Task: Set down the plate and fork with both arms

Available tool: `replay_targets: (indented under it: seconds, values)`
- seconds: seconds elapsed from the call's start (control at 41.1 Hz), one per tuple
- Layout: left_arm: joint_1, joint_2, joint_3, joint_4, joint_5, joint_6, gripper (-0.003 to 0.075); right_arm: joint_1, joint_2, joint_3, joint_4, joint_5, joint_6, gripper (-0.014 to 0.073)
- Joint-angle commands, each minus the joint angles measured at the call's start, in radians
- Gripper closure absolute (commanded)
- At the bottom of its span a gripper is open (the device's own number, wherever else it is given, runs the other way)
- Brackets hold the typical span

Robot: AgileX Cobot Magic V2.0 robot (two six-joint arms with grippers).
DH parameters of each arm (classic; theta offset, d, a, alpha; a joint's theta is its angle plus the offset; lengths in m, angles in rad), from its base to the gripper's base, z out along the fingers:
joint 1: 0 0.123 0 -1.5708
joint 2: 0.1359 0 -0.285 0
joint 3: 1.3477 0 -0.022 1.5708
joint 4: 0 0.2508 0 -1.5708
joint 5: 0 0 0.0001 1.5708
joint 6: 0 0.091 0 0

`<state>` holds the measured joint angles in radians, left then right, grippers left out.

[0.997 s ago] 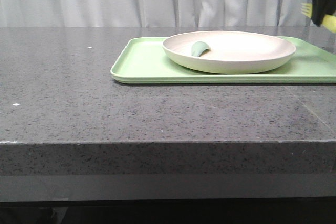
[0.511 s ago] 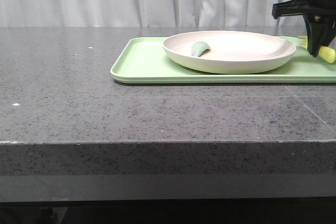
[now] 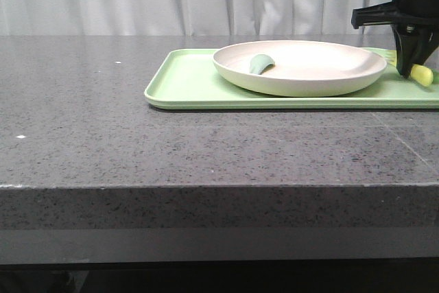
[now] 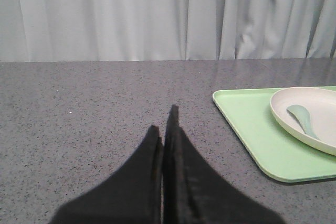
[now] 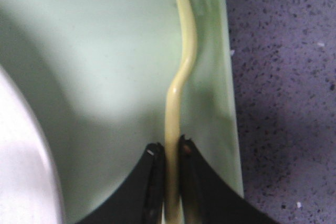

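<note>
Right wrist view shows the fork [image 5: 181, 72] over the tray [image 5: 105, 51], near its outer edge and beside the plate [image 5: 21, 145], pinched by the handle in the right gripper [image 5: 171, 153], while the left gripper [image 4: 164, 129], fingers pressed together and empty, hovers over open counter [image 4: 79, 108].

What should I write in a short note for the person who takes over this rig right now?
Right gripper: shut on the fork, low over the green tray, right of the plate.
Left gripper: shut, empty, over the bare countertop, away from the tray.
Plate: on the tray, with a grey-green spoon lying in it.
Done: plate placed.
Left: set the fork down beside the plate, open the right gripper and pull back. Whether the fork already touches the tray cannot be told.
</note>
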<state>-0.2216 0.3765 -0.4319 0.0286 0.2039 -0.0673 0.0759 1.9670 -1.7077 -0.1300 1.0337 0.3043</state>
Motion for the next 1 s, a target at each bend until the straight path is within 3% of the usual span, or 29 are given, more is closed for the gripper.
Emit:
replay_targets:
  seconds: [0.0,0.17,0.511,0.608,0.827,0.973]
  values:
    - [0.003,0.005,-0.029,0.002,-0.089,-0.008,0.0738,-0.002,-0.056,-0.031,-0.011,-0.029,-0.016,0.0405]
    - [0.003,0.005,-0.029,0.002,-0.089,-0.008,0.0738,-0.002,-0.058,-0.032,-0.011,-0.029,-0.018,0.0331]
    - [0.003,0.005,-0.029,0.002,-0.089,-0.008,0.0738,-0.001,-0.144,-0.078,-0.010,-0.022,-0.022,0.0337]
    - [0.003,0.005,-0.029,0.002,-0.089,-0.008,0.0738,-0.001,-0.183,-0.078,-0.010,-0.027,-0.023,0.0410]
    - [0.003,0.005,-0.029,0.002,-0.089,-0.008,0.0738,-0.001,-0.253,-0.077,0.006,-0.027,-0.024,0.0715]
    - [0.003,0.005,-0.029,0.002,-0.089,-0.008,0.0738,0.009,-0.309,-0.053,0.006,-0.038,-0.055,0.0706]
